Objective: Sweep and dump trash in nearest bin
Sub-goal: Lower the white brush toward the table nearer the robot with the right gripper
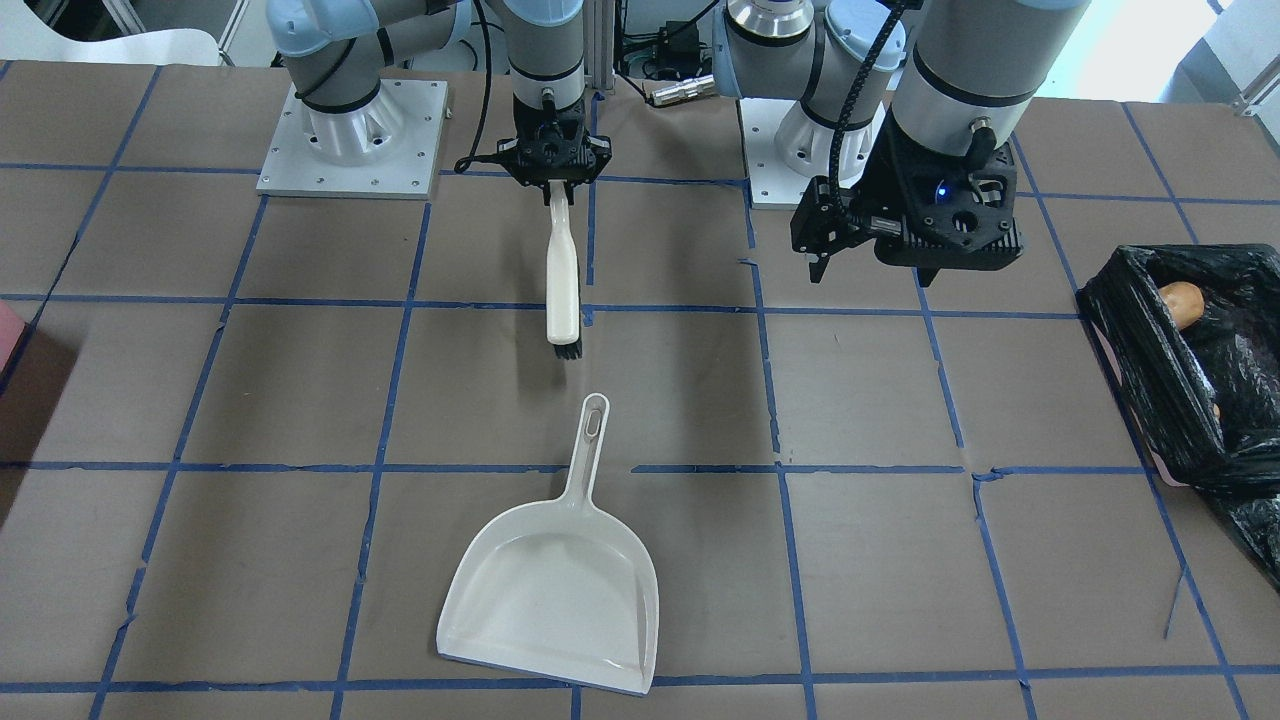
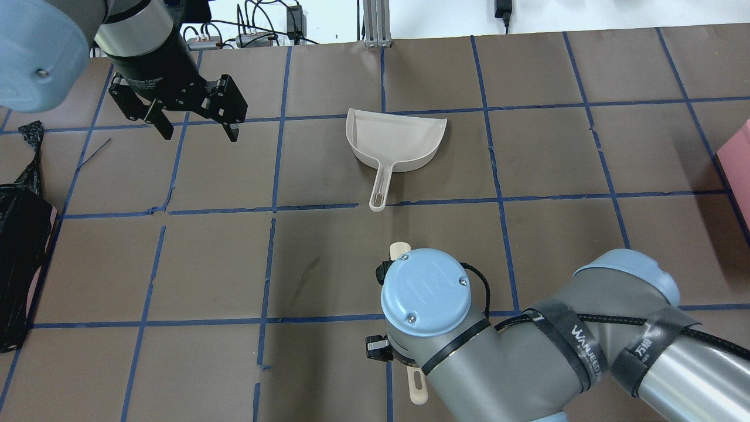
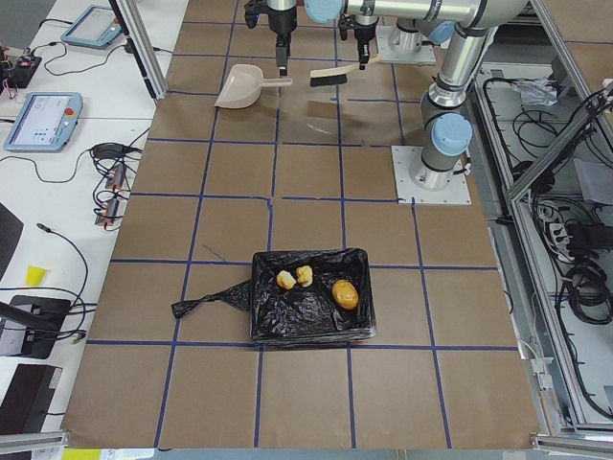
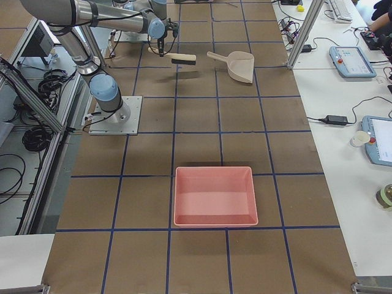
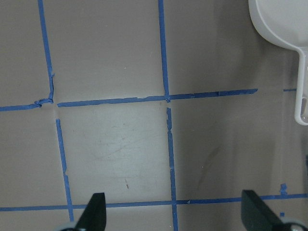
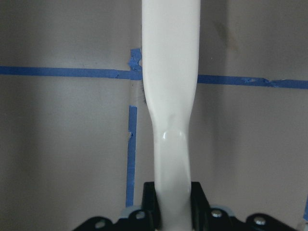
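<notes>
The right gripper (image 1: 558, 178) is clenched on the handle end of the white brush (image 1: 562, 270), which points out from the robot with its dark bristles raised off the table (image 1: 300, 400), as its separate shadow in the right side view suggests. The left gripper (image 2: 199, 132) hangs released and empty above bare tabletop, its fingers (image 5: 95, 211) spread wide with nothing between them. Just beyond the brush tip the white dustpan (image 1: 560, 590) lies flat on the table, handle toward the robot and its scoop empty. At the table's left end stands the bin (image 3: 263, 321), and inside its black liner lie the trash pieces: the tan-orange lump (image 3: 345, 293) and two smaller scraps (image 3: 285, 279) beside one another. No scrap shows anywhere on the table, so the sweeping and dumping look done; what seems left is only to set the brush down and draw the arms back. There is wide open room around both grippers. The limits are the bin's rim well off to the left, the pink tray (image 4: 214, 196) far off toward the right end, and the dustpan close ahead of the brush.
</notes>
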